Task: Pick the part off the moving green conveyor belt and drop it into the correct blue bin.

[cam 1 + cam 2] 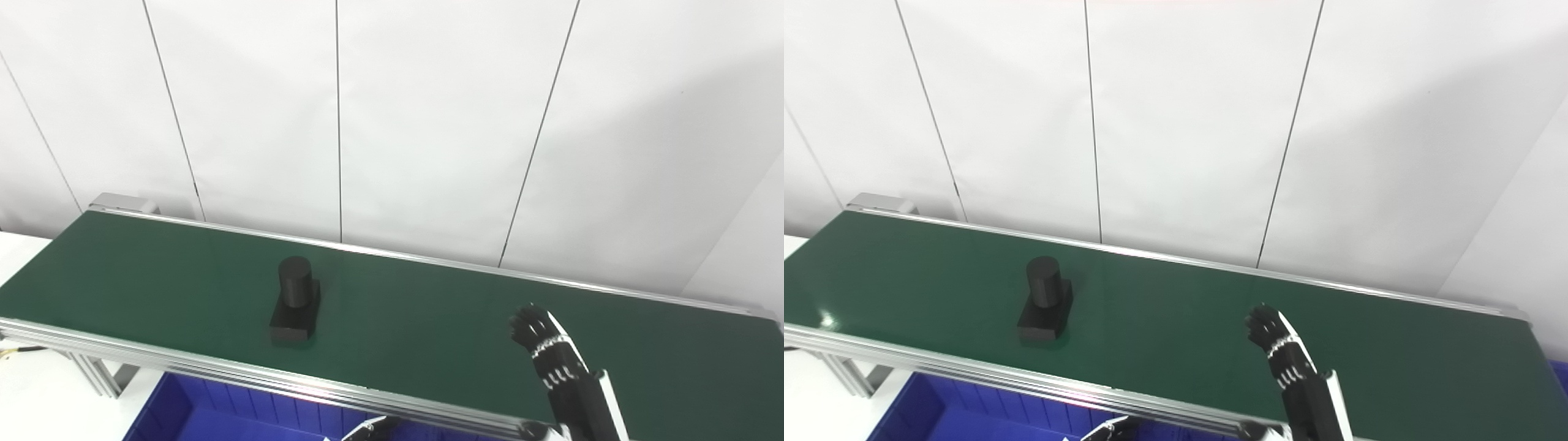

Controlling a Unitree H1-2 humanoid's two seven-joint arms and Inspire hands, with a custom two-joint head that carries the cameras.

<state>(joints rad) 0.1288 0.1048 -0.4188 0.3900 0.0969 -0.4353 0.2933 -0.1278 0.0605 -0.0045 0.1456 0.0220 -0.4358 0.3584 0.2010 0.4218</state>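
A black part (296,300), an upright cylinder on a flat rectangular base, stands on the green conveyor belt (416,318) left of centre. My right hand (539,334) is raised over the belt's right half, well to the right of the part, with its fingers extended and holding nothing. Only a sliver of my left hand (367,430) shows at the bottom edge, below the belt's near rail and over the blue bin (202,410); its fingers are hidden.
The belt has aluminium rails front and back, with a white panelled wall behind it. The blue bin sits below the near rail at the bottom left. A sliver of another blue bin (1559,367) shows at the far right edge.
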